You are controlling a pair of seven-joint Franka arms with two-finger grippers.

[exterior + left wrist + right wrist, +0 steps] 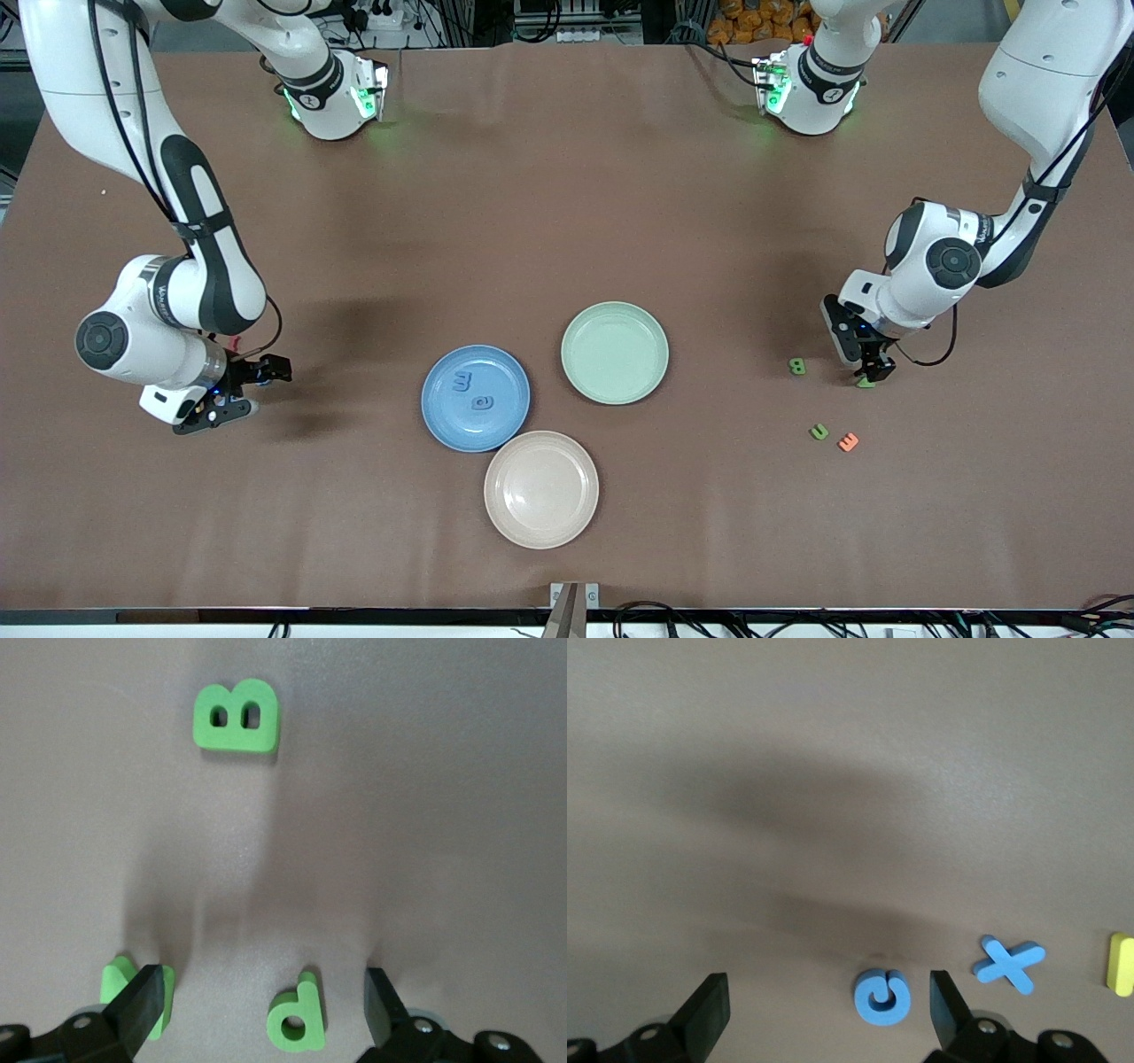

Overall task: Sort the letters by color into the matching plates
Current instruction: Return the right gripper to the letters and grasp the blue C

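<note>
Letters, handling: foam-like, chunky, likely very light and a bit squashy; you would do best to pinch each across its flat side walls and close gently, since a light piece can skid or tip.
Cream plate: nearest the front camera, empty, touching the blue plate's rim; not a target, so keep drops off it.
Orange letter: just beside green letter u, toward the left arm's end; a distractor close enough for you to nudge when you take the u.
Blue plate: holds two blue letters already.
Left gripper: low over the table, fingers spread wide, holding nothing; green letter d lies between them, and a second green piece sits against one finger, so it may get dragged.
Right gripper: low at the right arm's end, fingers wide apart, empty; blue round letter sits between them, nearer one finger, blue X and a yellow piece just outside.
Green letter B: on the table, near the left gripper.
Green plate: empty, farther from the front camera than the blue one; your path to it looks open.
</note>
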